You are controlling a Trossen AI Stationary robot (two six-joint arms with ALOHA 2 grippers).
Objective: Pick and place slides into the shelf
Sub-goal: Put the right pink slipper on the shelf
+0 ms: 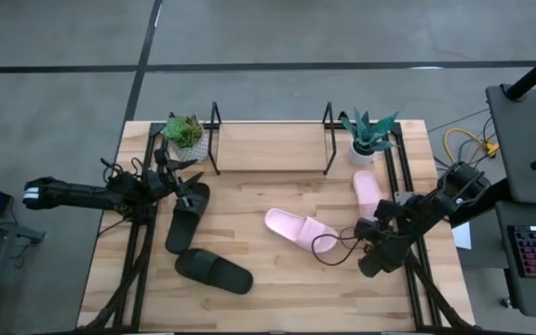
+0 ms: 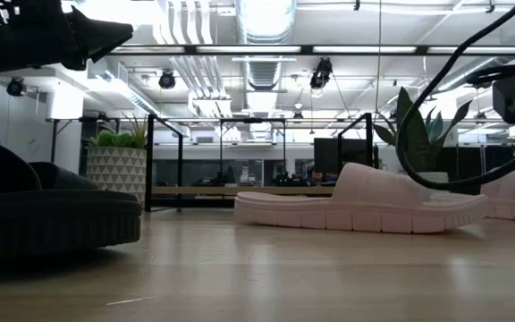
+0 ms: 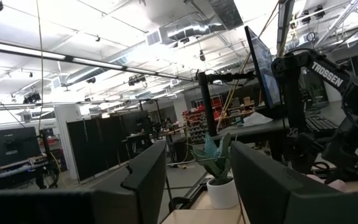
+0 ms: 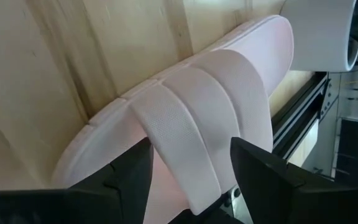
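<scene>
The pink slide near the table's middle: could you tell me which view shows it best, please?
The high view shows the pink slide whole, flat on the table, with the right gripper beside it. The low view gives its side profile only. The right wrist view shows the other pink slide, by the right plant; the left wrist view shows none.

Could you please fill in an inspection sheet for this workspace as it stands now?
Surface: wooden table, bare between the items.
Job's things: no slides on the shelf at the far edge. One pink slide lies mid-table, a second pink slide by the right plant. One black slide lies left of centre, another black slide nearer the front.
Clutter: two potted plants, left plant and right plant, at the shelf ends.
Grippers: left gripper open, near the left plant; right gripper open, its fingers either side of a pink slide's strap.
Cables: a dark cable loops beside the right arm.
Surroundings: open workshop hall, monitors, ceiling ducts.
</scene>
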